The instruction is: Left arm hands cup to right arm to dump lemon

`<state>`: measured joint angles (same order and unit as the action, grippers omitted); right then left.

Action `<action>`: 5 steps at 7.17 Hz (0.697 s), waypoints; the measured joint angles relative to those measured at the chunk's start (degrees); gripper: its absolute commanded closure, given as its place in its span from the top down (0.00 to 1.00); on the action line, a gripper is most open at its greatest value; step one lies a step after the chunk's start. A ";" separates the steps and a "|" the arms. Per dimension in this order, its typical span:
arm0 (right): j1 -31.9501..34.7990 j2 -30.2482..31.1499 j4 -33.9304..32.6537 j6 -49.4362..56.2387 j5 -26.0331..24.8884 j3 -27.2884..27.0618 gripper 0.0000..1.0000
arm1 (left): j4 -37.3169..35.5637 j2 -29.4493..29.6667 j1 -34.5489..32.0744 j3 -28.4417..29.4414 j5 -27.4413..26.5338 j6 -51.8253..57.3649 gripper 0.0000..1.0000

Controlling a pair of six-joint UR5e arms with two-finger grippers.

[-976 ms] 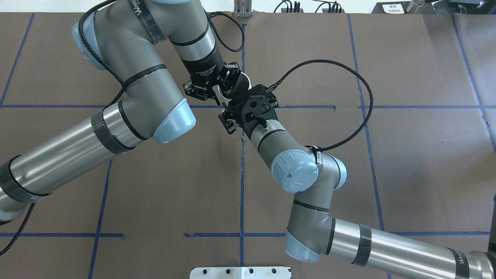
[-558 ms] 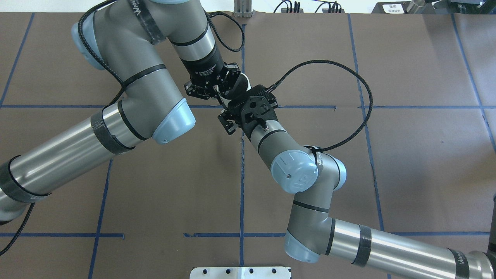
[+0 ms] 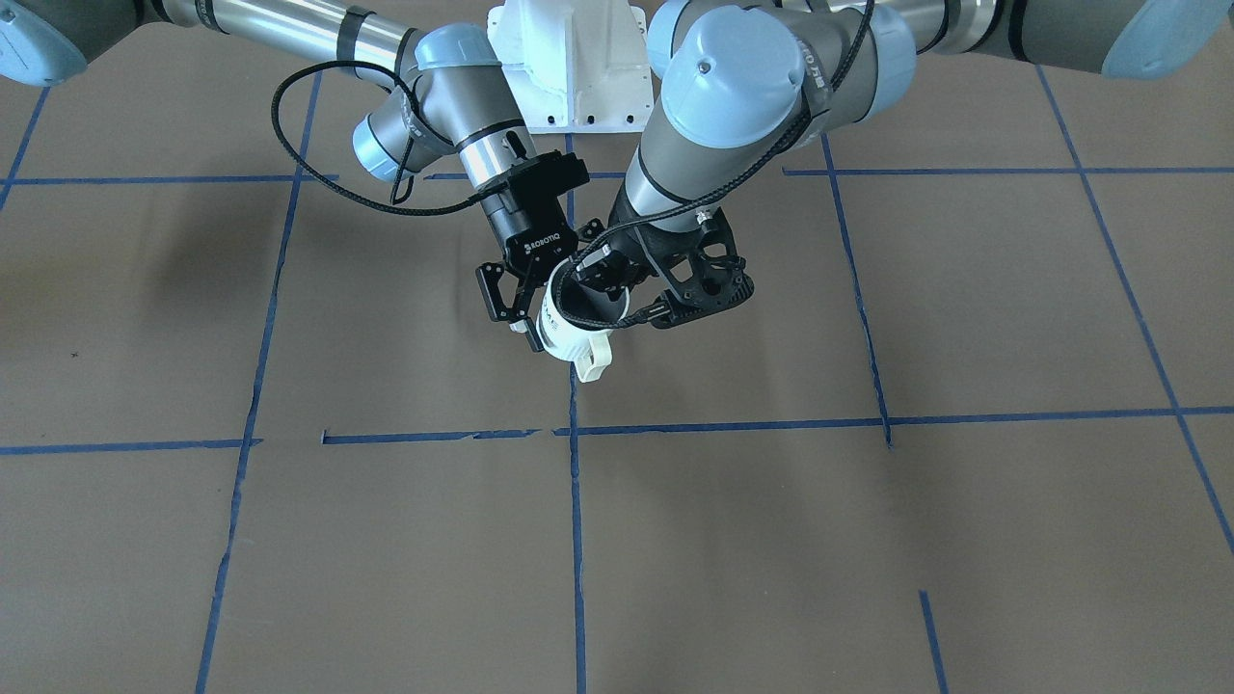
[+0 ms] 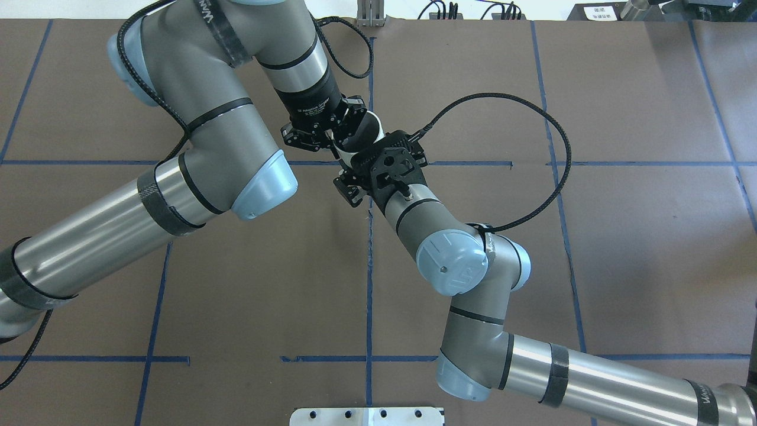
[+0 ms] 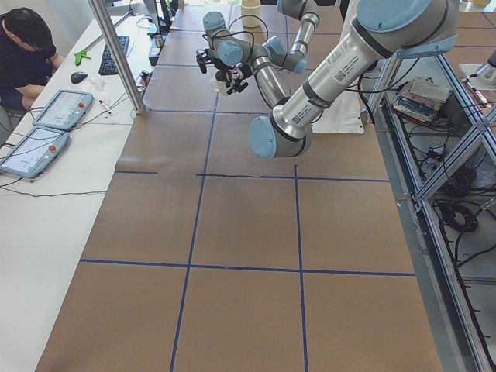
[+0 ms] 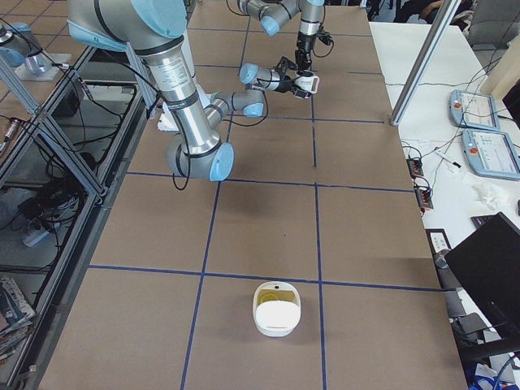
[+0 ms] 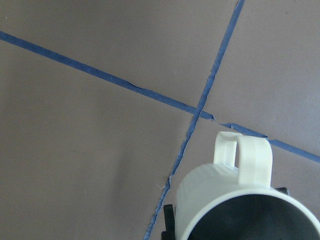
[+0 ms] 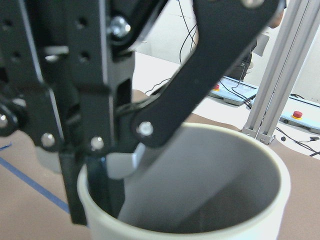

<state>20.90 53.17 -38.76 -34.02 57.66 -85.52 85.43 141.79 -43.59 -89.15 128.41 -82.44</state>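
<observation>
Hardly anything has been shifted over the last second: the silver-grey right arm (image 4: 452, 263) with the loose looping cable and the silver-grey left arm (image 4: 195, 118) have been edged only slightly, and the white ceramic cup with a grey inside (image 7: 220, 195) is kept at the same spot. It is held aloft over the brown paper-covered table (image 4: 621, 236), mouth up, between both sets of fingers.

The black open-linkage left gripper (image 8: 89, 192) is clamped on the cup's wall, with one finger inside the rim and one outside. The black ROBOTIQ-lettered right gripper (image 3: 562, 323) is set astride the cup's body, lower on the wall than the left fingers. Whether its fingers are pressed on the cup or merely beside it cannot be told. The loop handle (image 7: 245, 155) is turned away from both sets of fingers. No lemon can be made out inside.

Several failures are judged possible from here:
- **Dropped cup:** if the left fingers are released before the right fingers are firmly closed, the cup would fall and its contents be spilled short of the dump.
- **Tilted cup:** if the inner left finger is drawn out at an angle, the rim could be caught and the cup tilted in a weak grasp.
- **Knocked linkages:** the two linkages are crowded together, so they could be knocked against each other as the left gripper is withdrawn.
</observation>
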 measured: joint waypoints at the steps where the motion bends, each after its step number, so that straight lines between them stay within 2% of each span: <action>1: -0.15 0.13 -0.01 0.00 -0.01 0.02 1.00 | 0.00 0.01 0.00 -0.15 0.01 -0.01 0.00; 5: -1.10 0.69 0.15 -0.10 -0.40 0.16 1.00 | -0.30 0.01 -1.33 -1.47 0.29 -0.08 0.00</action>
<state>19.81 53.85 -38.62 -34.12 57.25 -85.36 85.13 141.79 -44.93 -90.62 128.70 -82.53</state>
